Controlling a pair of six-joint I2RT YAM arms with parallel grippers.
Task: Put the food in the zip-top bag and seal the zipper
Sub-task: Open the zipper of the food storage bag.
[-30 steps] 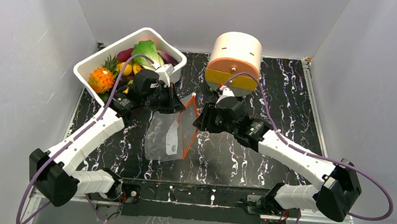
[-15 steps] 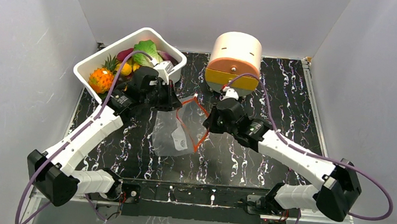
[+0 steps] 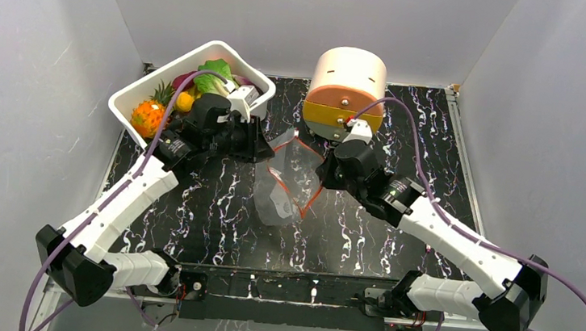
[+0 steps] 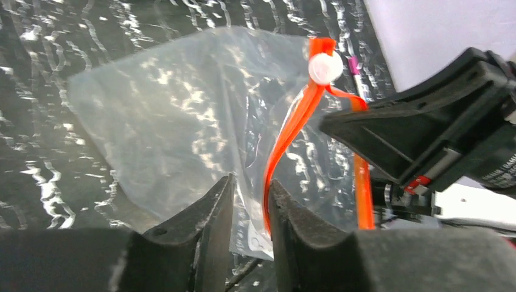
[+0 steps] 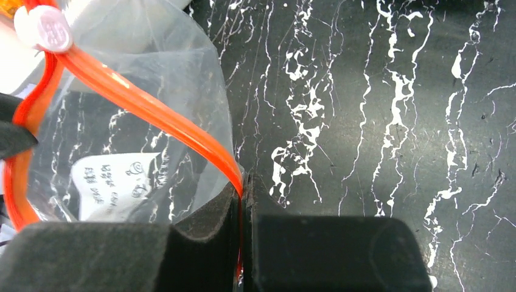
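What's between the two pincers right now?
Only the zip-top bag. Its zipper mouth spans from the left pincer to the right pincer, only the right one gripping it. The top view shows it best.

Mid-table: zip-top bag (image 3: 281, 190); tub (image 3: 127, 99) (food (image 3: 148, 117) inside) back-left, drawer box (image 3: 349, 73) seemingly behind.

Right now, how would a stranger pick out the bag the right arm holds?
Look at the black marbled table, in front of the round cream-and-orange box. Between the left end effector and the right end effector is a crinkly clear plastic bag. Only it is see-through, with an orange-red strip along its mouth.
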